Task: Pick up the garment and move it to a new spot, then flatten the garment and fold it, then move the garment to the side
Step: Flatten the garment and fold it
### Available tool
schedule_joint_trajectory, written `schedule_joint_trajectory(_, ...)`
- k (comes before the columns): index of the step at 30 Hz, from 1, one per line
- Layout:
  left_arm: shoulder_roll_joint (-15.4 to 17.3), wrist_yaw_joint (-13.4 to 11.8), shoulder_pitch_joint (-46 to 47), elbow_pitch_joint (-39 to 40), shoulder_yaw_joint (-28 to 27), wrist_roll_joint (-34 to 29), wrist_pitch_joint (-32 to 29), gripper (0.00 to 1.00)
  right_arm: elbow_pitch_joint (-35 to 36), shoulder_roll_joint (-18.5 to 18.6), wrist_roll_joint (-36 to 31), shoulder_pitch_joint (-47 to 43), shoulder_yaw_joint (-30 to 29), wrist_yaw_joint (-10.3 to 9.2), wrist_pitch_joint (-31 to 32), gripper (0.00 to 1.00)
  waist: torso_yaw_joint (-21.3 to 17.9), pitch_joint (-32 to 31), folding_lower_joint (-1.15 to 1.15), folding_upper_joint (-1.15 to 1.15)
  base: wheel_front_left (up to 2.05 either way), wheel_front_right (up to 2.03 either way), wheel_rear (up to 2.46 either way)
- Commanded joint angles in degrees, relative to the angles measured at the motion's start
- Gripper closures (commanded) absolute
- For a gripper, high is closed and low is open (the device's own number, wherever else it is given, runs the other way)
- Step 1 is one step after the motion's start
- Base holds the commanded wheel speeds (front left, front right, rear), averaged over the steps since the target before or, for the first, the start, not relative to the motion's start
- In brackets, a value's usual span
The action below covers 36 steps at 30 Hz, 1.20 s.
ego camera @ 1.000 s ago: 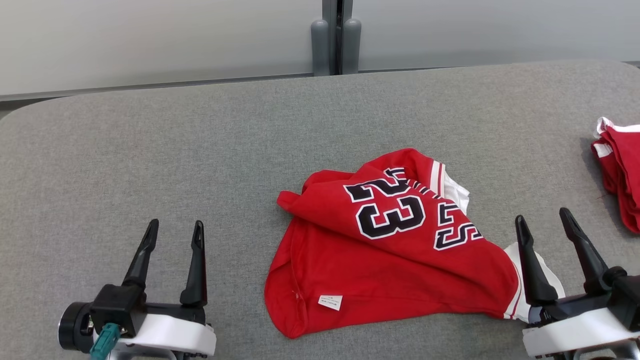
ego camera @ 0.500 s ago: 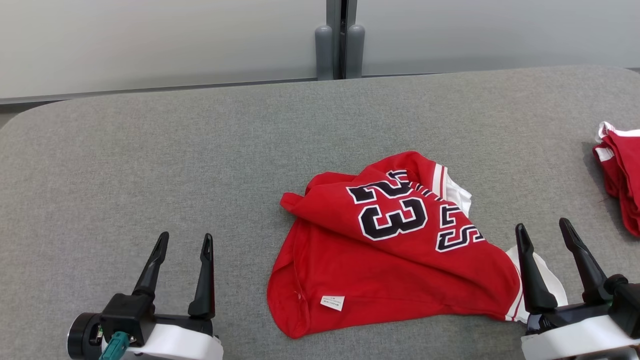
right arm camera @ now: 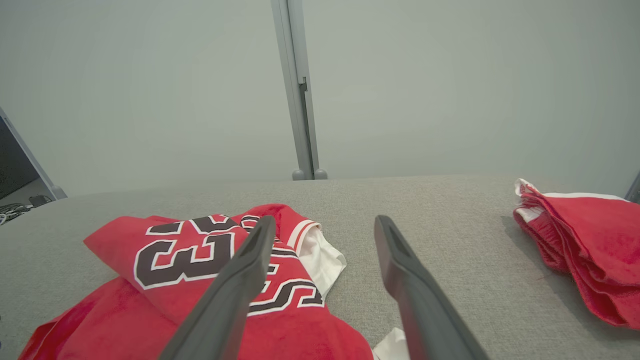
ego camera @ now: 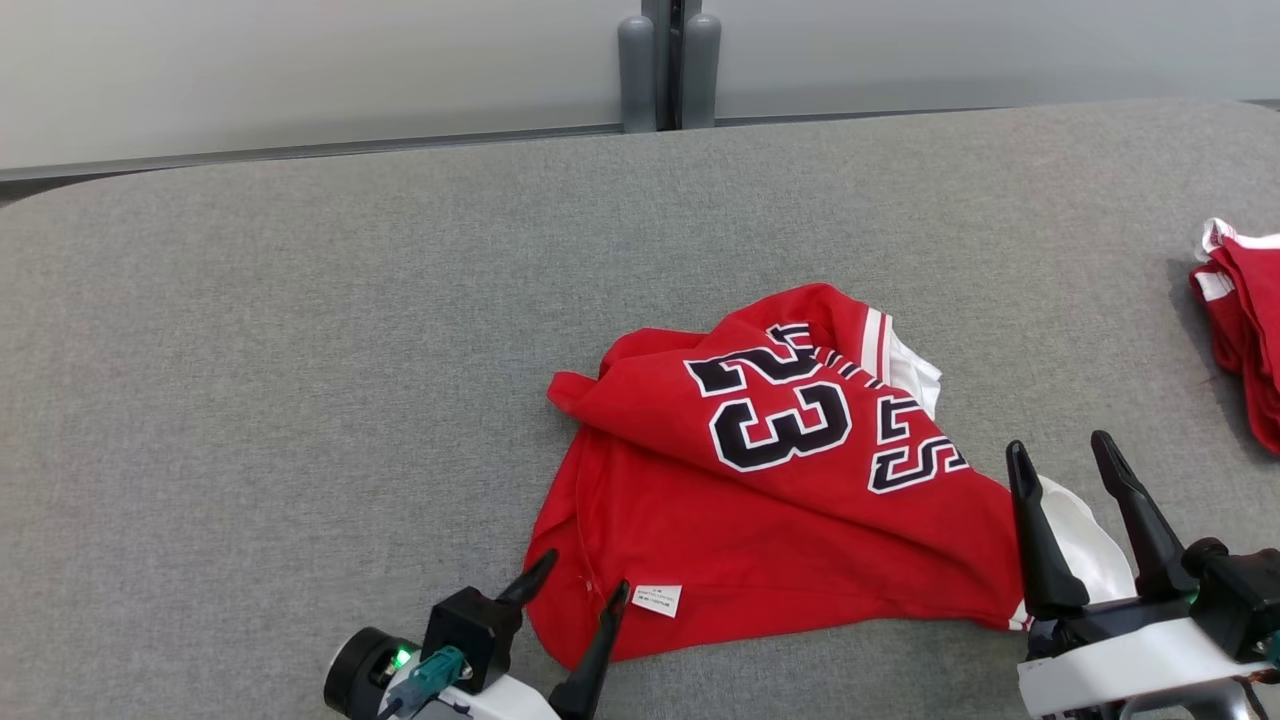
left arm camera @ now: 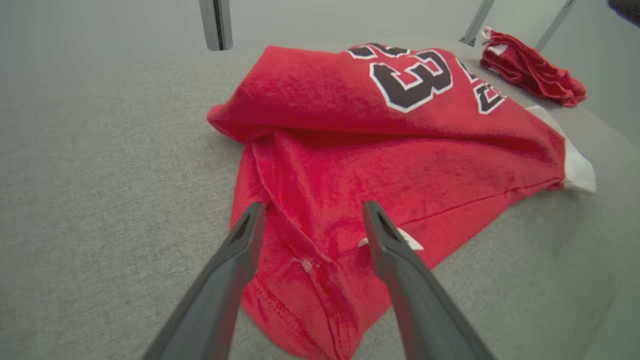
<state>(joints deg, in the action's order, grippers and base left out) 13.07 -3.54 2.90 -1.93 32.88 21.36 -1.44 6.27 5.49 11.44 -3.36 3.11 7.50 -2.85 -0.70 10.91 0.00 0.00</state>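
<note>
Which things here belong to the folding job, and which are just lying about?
Job: crumpled red jersey numbered 23; open left gripper at its near corner; open right gripper beside it.
Lying about: heap of red-and-white cloth, far right.

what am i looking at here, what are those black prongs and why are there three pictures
This is a two-armed robot seen through its own cameras. The wide picture comes from its head, looking down at a grey padded table. The other two come from cameras on its wrists, each looking along that arm's own two dark fingers. Those prongs are its claws. The left claw is at the near corner of a crumpled red jersey with the number 23 on it. The right claw is beside the jersey's white-trimmed end. Both are open and hold nothing. A second red pile lies far to the right.
</note>
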Motion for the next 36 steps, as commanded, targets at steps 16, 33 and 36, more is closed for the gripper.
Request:
schedule_joint_trajectory(16, -0.2, 0.6, 3.3, -4.7, -0.3, 2.5, -2.6, 1.00, -5.5, -0.1, 2.1, 1.7, -1.7, -0.02, -0.8, 0.00, -2.6, 3.9, 0.00, 0.00, 0.00, 0.00, 0.00)
schedule_joint_trajectory(33, 0.0, -0.5, 4.9, -3.3, -0.9, 2.4, -0.8, 1.00, -20.6, 6.3, 7.2, 8.5, -1.2, -0.02, 4.7, 0.00, -1.3, 6.6, 0.00, 0.00, 0.00, 0.00, 0.00)
schedule_joint_trajectory(36, -0.1, -0.5, 5.1, -3.5, -0.8, 2.4, -0.2, 1.00, -22.4, 7.0, 8.0, 10.7, 0.4, -0.02, 5.2, 0.71, -1.1, 6.9, 0.00, 0.00, 0.00, 0.00, 0.00)
